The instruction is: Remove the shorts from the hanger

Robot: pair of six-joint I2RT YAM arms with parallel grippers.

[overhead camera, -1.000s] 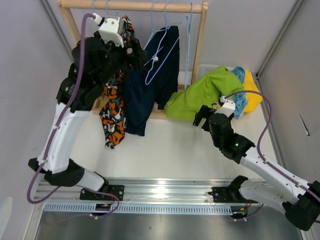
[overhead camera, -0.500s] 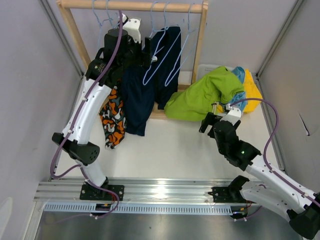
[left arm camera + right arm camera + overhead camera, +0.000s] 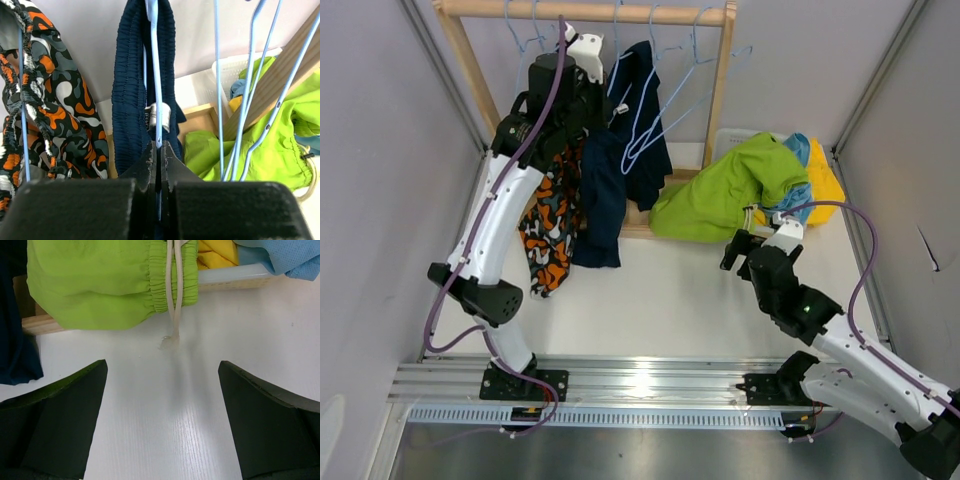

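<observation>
While the navy shorts [image 3: 131,90] hang on the rack [image 3: 585,12] beside the patterned pair [image 3: 55,125], I reckon a pull could drag the hanger [image 3: 154,50] off too, or snag neighbouring wires: the left gripper [image 3: 156,152] pinches the hanger wire, not cloth. That arm stretches up to the rack. The right gripper [image 3: 161,370] hovers wide open, low by the lime shorts [image 3: 90,285].

The left arm [image 3: 490,230] stands tall from the near edge of the worktop [image 3: 660,300] and reaches up toward the far left side. The left hand [image 3: 159,155] is squeezed tight on a thin hanger [image 3: 152,60] wire. The right arm [image 3: 840,340] lies low, stretched from the near right corner toward the middle. The right hand [image 3: 162,410] is spread wide apart.
</observation>
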